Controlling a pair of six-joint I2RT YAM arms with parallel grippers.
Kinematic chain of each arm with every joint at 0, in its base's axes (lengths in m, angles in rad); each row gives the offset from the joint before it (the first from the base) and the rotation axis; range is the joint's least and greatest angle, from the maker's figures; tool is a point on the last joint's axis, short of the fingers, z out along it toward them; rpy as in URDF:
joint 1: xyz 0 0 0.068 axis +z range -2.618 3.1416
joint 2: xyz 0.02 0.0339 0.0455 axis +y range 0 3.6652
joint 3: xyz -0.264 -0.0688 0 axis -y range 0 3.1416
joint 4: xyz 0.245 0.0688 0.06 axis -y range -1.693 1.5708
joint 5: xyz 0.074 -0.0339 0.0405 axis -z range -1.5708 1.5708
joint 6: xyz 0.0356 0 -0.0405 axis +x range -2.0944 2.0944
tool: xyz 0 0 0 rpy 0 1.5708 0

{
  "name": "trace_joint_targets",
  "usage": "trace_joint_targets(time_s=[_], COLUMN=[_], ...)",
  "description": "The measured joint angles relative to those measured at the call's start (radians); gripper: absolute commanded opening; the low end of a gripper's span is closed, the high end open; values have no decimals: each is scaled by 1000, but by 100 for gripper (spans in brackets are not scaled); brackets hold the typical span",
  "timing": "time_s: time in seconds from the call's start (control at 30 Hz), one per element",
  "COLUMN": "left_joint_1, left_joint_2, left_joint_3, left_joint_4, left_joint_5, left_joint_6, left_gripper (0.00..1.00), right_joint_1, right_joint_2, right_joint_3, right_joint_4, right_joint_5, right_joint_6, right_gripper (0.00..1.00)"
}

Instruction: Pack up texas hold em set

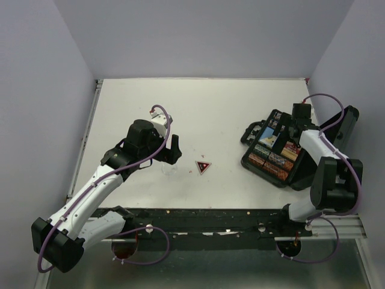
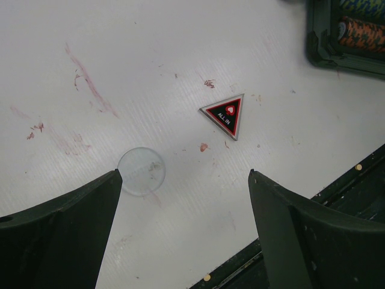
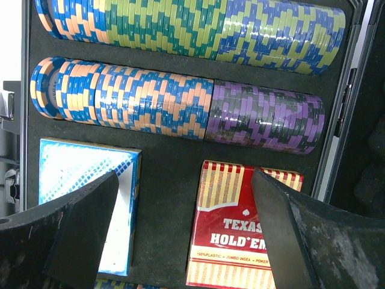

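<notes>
Your left gripper (image 2: 185, 180) hangs released, jaws wide, over the clear marker (image 2: 141, 171), which lies flat on the table (image 2: 180, 48) just by one fingertip. Centre the thin disc between the jaws before you descend. The triangular marker (image 2: 224, 115) lies loose nearby. Rightward, the open case (image 3: 168, 205) holds chip rows (image 3: 180, 102), a blue card box (image 3: 78, 174) and a red card box (image 3: 240, 241). Your right gripper (image 3: 185, 180) hovers above them, released.

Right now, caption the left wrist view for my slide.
Open left gripper hovers over a clear marker and a triangular all-in marker.
</notes>
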Motion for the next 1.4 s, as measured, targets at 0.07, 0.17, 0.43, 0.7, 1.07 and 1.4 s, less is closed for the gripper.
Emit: trace_joint_targets(time_s=[0.07,0.17,0.43,0.7,1.07,1.4], left_joint_1=[0,0,2,76,93,93], left_joint_2=[0,0,25,24,3,1], left_joint_3=[0,-1,-3,-3,-3,-3], left_joint_4=[0,0,0,0,0,0], left_joint_5=[0,0,1,7,-5,-4], left_joint_6=[0,0,0,-1,-1,-1], left_gripper=[95,95,97,97,97,97], right_joint_1=[0,0,13,220,692,883], right_joint_2=[0,-3,-95,-126,100,337], right_joint_3=[5,10,9,135,182,307], right_joint_4=[-8,-18,-23,-82,-101,-119], right_joint_5=[0,-6,-100,-126,-58,-29], right_joint_6=[-8,-24,-50,-38,34,86], right_gripper=[98,97,94,90,93,93])
